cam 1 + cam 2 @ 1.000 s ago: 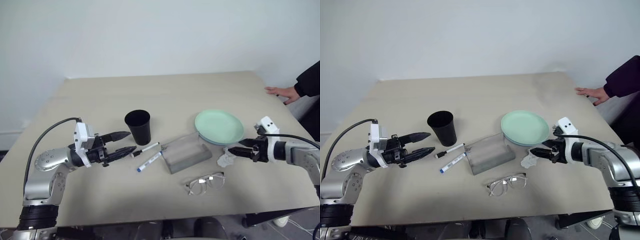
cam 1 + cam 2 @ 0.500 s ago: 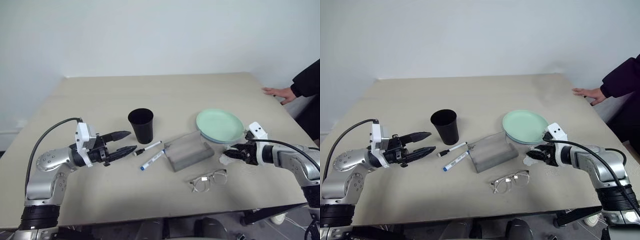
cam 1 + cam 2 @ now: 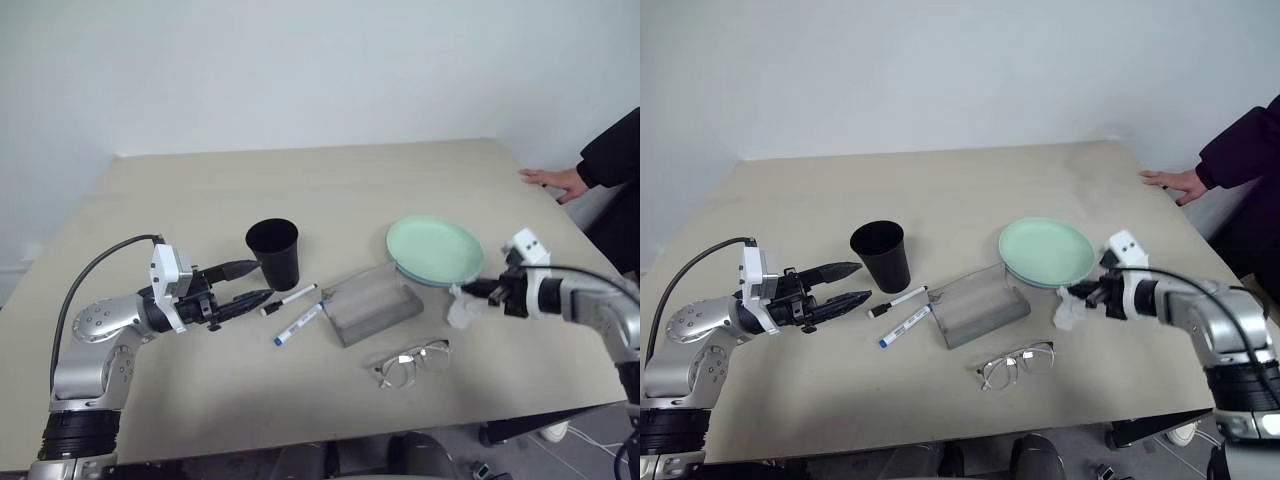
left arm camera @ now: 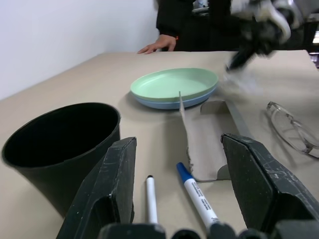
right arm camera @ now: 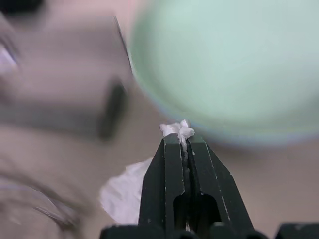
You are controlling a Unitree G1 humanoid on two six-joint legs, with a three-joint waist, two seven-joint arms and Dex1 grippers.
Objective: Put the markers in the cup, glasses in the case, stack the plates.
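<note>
Beige worktop [image 3: 330, 190] vs plain white wall; a person's hand [image 3: 556, 181] rests on the far right edge. Plates [image 3: 435, 250] already stacked, mint green over light blue, right of centre. Grey case [image 3: 375, 305] lies open just in front-left of them. Black cup [image 3: 274, 252] upright, left of centre. Glasses [image 3: 412, 363] near the front edge, apart from the case. Two markers [image 3: 296, 311] lie betw. cup and case, not yet in the cup.

Change: right end effector [image 3: 1087, 294], wide apart a sec ago beside the white tissue [image 3: 460, 309], has now clamped fully on a pinch of it. That's to clear clutter next to the glasses, prob. a prep step, no task item moved. Left end effector [image 3: 252, 282] stays put, about half open, empty, pointing at the markers near the cup.
</note>
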